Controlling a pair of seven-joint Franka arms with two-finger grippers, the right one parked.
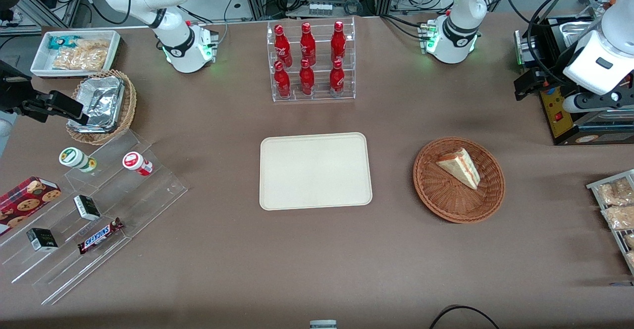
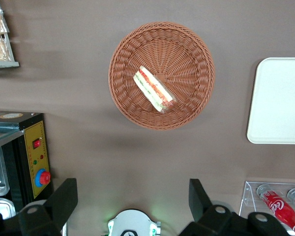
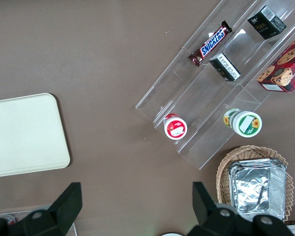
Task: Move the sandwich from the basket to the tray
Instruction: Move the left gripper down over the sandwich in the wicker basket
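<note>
The brown worktop point(image 1: 317, 269) is closest. The jaws point(image 2: 132, 196) hang wide open, high up, away from the basket point(image 1: 490, 205). The sandwich point(image 1: 459, 167) lies inside it, at three o'clock from the tray point(image 1: 315, 170). Nothing is picked up yet, I think; next the jaws must go to the basket and down.

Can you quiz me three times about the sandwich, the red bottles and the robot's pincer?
1. Where is the sandwich?
A. in the basket
B. on the tray
C. on the bare table

2. How many red bottles stand in the clear rack?
A. four
B. six
C. eight

3. How is the pincer?
A. shut on the sandwich
B. open, holding nothing
C. inside the basket

Answers: 1 A, the wedge lies on the wicker. 2 B, two rows of three. 3 B, its fingers stand wide apart above the table, away from the basket.
</note>
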